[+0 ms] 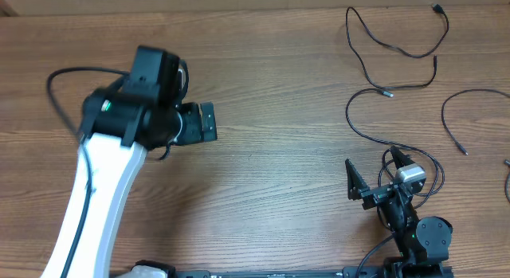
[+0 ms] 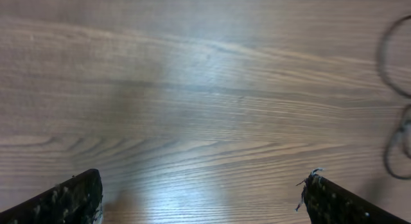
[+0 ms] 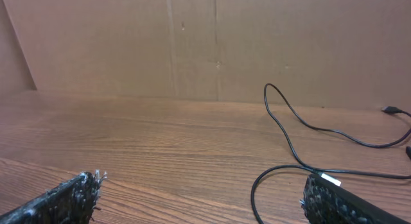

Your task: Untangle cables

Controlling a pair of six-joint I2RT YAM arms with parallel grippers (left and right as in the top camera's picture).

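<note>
Several thin black cables lie as separate strands on the wooden table at the upper right. One cable (image 1: 396,48) snakes along the far edge, another cable (image 1: 351,119) curls down toward my right arm, and a third cable (image 1: 470,93) arcs further right. My right gripper (image 1: 374,171) is open, well above the table, with a cable loop (image 3: 257,185) just inside its right finger (image 3: 340,201) and nothing gripped. My left gripper (image 1: 211,123) is open over bare wood at centre left, far from the strands. In the left wrist view, blurred cables (image 2: 395,63) show only at the right edge.
A brown cardboard wall (image 3: 192,44) stands behind the table's far edge. A cable end (image 1: 508,178) pokes in at the right border. The left arm's own thick black cable (image 1: 64,79) loops out at the left.
</note>
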